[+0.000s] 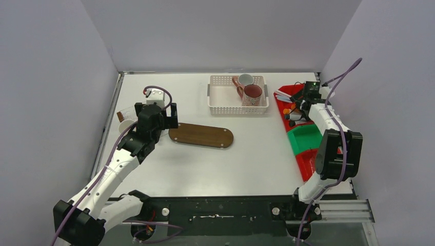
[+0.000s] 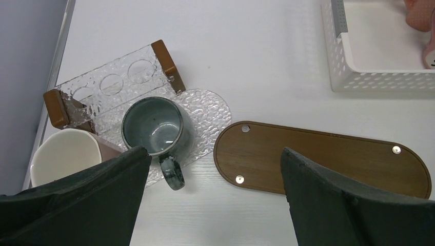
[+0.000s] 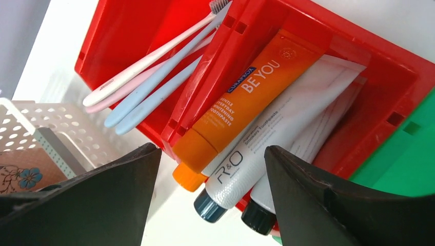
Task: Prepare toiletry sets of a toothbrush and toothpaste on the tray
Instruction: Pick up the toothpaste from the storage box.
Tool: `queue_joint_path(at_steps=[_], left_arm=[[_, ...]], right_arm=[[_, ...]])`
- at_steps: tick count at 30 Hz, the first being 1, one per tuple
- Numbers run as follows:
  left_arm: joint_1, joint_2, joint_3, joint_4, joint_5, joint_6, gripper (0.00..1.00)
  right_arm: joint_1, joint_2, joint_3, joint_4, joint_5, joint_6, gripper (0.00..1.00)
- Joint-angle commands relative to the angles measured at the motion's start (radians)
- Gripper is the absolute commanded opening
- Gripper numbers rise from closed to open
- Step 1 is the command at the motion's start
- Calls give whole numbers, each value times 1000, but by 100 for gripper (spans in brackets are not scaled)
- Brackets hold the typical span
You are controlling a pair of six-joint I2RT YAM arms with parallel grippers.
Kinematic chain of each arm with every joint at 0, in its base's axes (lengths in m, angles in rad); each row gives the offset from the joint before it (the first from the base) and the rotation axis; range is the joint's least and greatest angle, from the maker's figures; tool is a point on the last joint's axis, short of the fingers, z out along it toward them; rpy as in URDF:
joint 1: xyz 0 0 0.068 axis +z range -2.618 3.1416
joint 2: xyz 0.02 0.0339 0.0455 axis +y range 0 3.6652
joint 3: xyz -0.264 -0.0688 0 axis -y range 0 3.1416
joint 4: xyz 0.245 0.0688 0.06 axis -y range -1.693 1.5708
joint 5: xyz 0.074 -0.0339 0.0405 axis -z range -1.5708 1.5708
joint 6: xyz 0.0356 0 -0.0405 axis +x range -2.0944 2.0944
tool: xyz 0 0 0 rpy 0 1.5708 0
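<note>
A dark green mug [image 2: 153,128] stands on a clear glass tray [image 2: 210,110], with a pinkish-white mug [image 2: 66,156] to its left. My left gripper [image 2: 215,154] is open and empty above them, beside the oval wooden tray [image 2: 328,159]. A maroon mug [image 1: 252,94] and a white mug with a pink handle [image 1: 245,80] sit in the white basket [image 1: 220,97]. My right gripper [image 3: 211,149] is open and empty over the caps of an orange tube [image 3: 246,97] and a white tube [image 3: 272,133]. Pink and blue toothbrushes [image 3: 154,72] lie in the red bin [image 3: 128,31].
A clear glass holder with brown wooden ends [image 2: 113,84] lies behind the two mugs. A green bin [image 1: 308,137] sits next to the red bin on the right. Grey walls close in the left, back and right sides.
</note>
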Motion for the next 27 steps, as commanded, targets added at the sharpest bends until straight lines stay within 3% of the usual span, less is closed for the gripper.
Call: queue_joint_path(at_steps=[1,10,24,27], left_arm=[[-4,0,3,71,-23,12,97],[-4,2,-1,74,-24,18,97],[-4,0,-9,86,-13,20,97],[-4,-1,-11,88,-7,19,97]], right_arm=[[-9,37,46,58,22,42,75],[-19,117,63,83,-6,54,66],[-53,36,42,49,-53,52,3],[-63,5,35,38,-74,44,0]])
